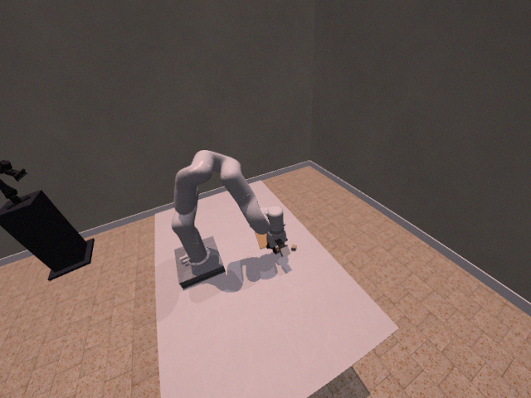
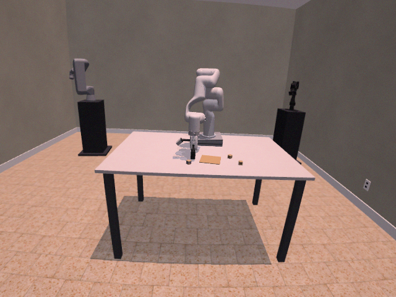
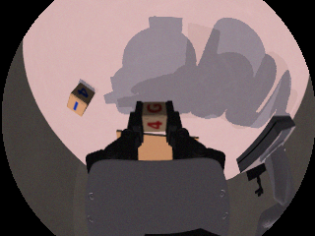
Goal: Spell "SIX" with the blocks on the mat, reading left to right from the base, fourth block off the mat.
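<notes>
One block (image 1: 276, 248) (image 3: 155, 116), showing a red G and a red 4, is pinched in my gripper's jaws (image 1: 279, 247) (image 2: 192, 157) beside the orange mat (image 1: 260, 240) (image 2: 210, 159) (image 3: 155, 148). I see another block with blue marks (image 1: 294, 247) (image 2: 189, 161) (image 3: 81, 98) nearby, off the mat; two more blocks lie across the mat.

Beside the flat orange rectangular mat (image 2: 210, 159) (image 3: 155, 148), a small tan lettered cube (image 1: 294, 247) (image 2: 189, 161) (image 3: 80, 98) lies out of my way; between them I see bare tabletop.

mat (image 1: 261, 241) (image 2: 210, 159) (image 3: 156, 148) partly hidden behind arm and tool (image 1: 280, 248) (image 2: 192, 154) (image 3: 154, 109), letters on blocks beyond the mat (image 2: 234, 159) too small to read
</notes>
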{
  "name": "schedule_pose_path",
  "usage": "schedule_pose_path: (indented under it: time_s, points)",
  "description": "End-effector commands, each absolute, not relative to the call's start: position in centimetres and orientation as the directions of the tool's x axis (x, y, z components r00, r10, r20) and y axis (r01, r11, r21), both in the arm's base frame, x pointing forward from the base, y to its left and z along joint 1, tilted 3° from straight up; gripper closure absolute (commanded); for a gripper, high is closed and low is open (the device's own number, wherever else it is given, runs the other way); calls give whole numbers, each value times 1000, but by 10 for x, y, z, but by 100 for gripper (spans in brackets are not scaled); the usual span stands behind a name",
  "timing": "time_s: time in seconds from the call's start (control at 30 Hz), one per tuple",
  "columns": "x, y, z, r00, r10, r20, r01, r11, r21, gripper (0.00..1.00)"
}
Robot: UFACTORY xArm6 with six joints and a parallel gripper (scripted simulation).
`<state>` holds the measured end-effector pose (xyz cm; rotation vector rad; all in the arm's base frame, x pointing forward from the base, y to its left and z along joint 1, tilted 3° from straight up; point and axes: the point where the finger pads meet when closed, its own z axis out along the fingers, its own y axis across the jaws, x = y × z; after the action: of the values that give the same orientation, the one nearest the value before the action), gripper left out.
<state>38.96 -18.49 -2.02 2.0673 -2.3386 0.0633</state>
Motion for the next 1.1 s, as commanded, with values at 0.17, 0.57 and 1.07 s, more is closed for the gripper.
schedule_pose_path:
  time_s: [0.17, 0.57, 1.07]
  points:
    - [391, -186, -19, -123, -991, 43, -992, 122, -21, 79]
    - [391, -186, -19, -123, -991, 43, -992, 122, -21, 79]
    - [391, -186, -22, -123, -991, 43, -992, 122, -21, 79]
